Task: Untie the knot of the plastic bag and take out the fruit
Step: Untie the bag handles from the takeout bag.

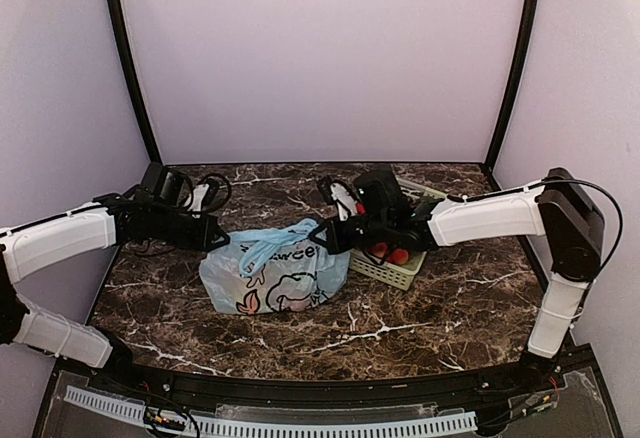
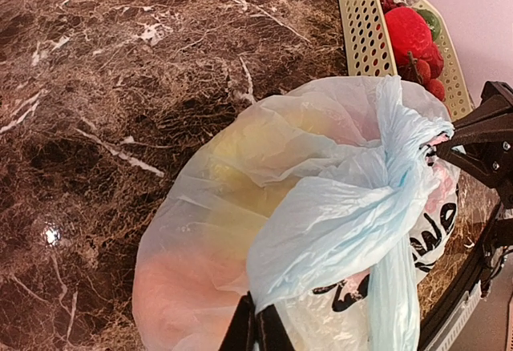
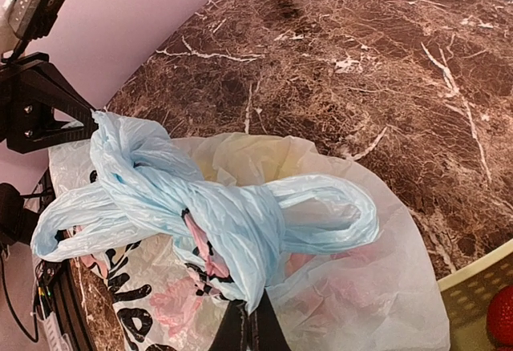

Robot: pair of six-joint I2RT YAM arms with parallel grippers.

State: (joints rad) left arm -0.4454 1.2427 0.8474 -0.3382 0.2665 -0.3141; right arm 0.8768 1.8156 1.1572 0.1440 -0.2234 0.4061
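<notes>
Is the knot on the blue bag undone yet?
No, the knot on the plastic bag is tied tight, its blue handle loops twisted together in one bunched lump.

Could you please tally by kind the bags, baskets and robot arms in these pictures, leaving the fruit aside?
Light blue plastic bag: 1
Pale lattice basket: 1
Robot arms: 2, the left arm and the right arm
Total: 4
</notes>
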